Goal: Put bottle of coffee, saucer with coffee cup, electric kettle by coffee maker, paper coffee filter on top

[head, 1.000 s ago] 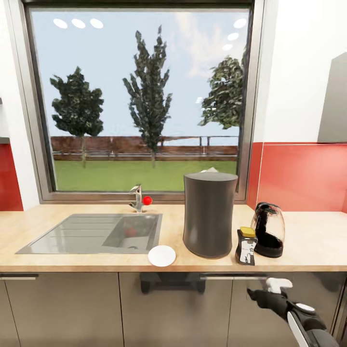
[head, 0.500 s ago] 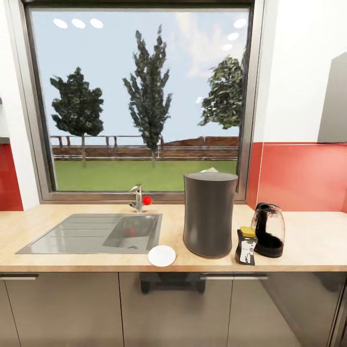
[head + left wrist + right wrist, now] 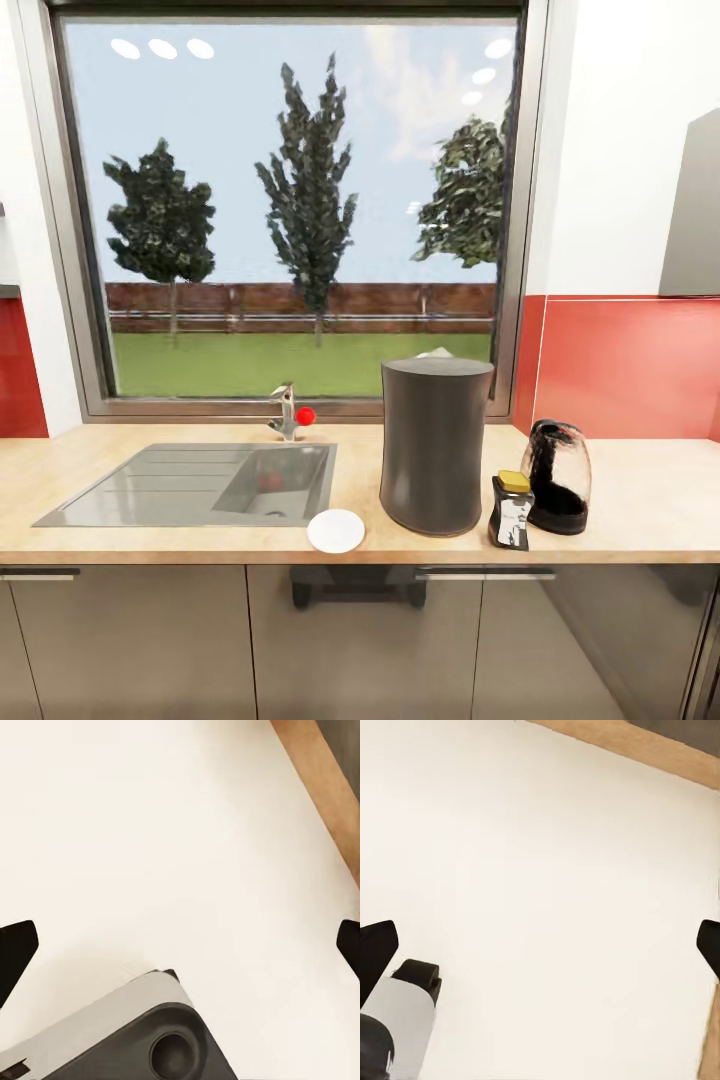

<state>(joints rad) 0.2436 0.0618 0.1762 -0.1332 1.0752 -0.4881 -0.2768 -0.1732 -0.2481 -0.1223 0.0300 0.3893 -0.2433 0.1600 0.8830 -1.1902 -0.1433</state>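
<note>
At centre frame my tall dark grey matte coffee maker stands on the long light wood-grain countertop, with the small yellow-lidded dark jar of coffee and the clear glass black-based kettle just right of it and the flat white saucer lower left. A pale scrap peeks over the maker's rim, perhaps the filter; there is no cup on the saucer. My left fingers and right fingers are spread wide, empty, over pale floor.

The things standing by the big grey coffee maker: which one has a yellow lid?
The bottle of coffee, the small dark jar with the white label. The electric kettle behind it is clear glass with black parts.
</note>
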